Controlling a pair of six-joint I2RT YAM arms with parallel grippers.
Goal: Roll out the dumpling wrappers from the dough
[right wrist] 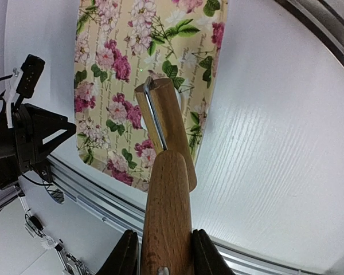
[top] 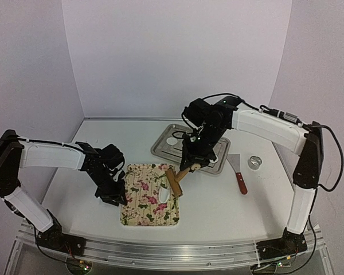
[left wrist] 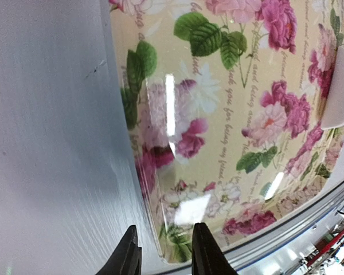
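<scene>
A floral mat (top: pixel 146 195) lies on the table with a small flat white piece of dough (top: pixel 163 196) on its right part; the piece also shows at the edge of the left wrist view (left wrist: pixel 338 86). My right gripper (top: pixel 191 165) is shut on the handle of a wooden rolling pin (top: pixel 174 181), whose roller hangs by the mat's right edge (right wrist: pixel 160 123). Two dumpling wrappers lie in the metal tray (top: pixel 160 150). My left gripper (top: pixel 112 193) is open, its fingers (left wrist: pixel 203 252) straddling the mat's left edge (left wrist: pixel 155 229).
A metal ring cutter (top: pixel 255 162) and a scraper with a red-brown handle (top: pixel 239 173) lie right of the tray. White walls close in the back and sides. The table's metal rail runs along the near edge (top: pixel 172 249).
</scene>
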